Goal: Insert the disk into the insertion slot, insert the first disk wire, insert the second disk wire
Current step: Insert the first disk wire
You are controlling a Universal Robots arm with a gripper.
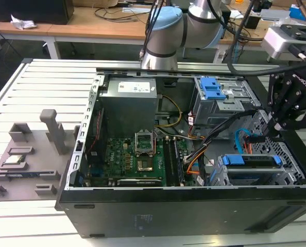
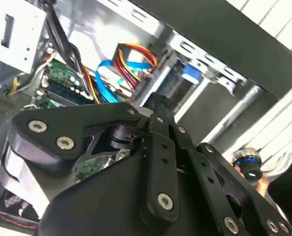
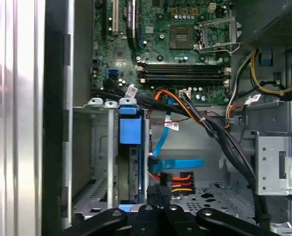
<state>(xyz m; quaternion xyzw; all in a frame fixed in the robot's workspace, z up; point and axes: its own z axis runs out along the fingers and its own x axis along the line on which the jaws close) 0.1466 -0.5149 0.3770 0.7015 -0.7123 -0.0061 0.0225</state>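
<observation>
Where seated in insertion slot [image 1: 291,153], disk [image 1: 251,160] looks blue-edged, grey.

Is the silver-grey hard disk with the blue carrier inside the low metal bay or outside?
Inside: the blue-framed silver-grey disk lies between the walls of the low perforated silver bay.

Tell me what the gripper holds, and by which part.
Cannot be told: the gripper sits at the black plug of the first disk wire, but contact is hidden.
</observation>
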